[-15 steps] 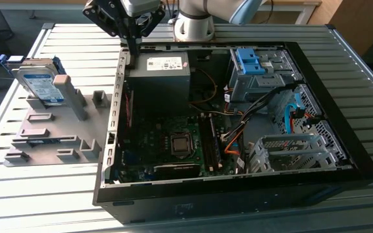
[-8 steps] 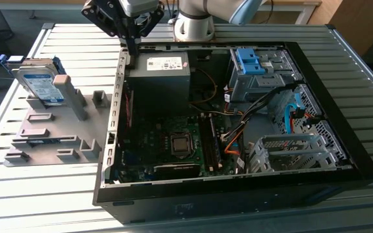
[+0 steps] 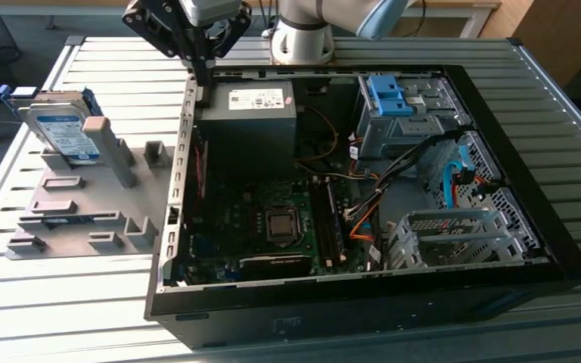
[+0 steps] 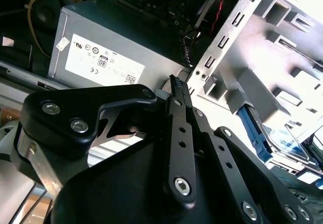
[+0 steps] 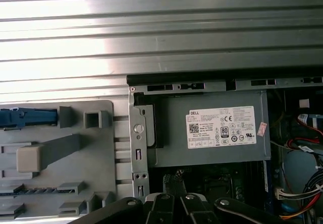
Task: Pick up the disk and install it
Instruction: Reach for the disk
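Note:
The disk [image 3: 60, 130] is a silver drive with a white-and-blue label and blue rails. It stands tilted in the grey fixture [image 3: 79, 204] at the exterior view's left. Its blue rail [image 5: 25, 117] shows in the first wrist view, and its rail and label [image 4: 282, 144] show in the second wrist view. My gripper [image 3: 202, 74] hangs over the back left corner of the open computer case [image 3: 371, 302], well apart from the disk. Its fingers [image 4: 176, 85] are shut together with nothing between them, their tips [image 5: 173, 179] over the case interior beside the power supply.
A grey power supply box with a white sticker [image 3: 255, 113] sits just under the gripper. A drive cage with a bare blue bracket [image 3: 389, 94] is at the case's back right, and a metal cage [image 3: 452, 234] is at the front right. The case rests on a slatted metal table [image 3: 48, 302].

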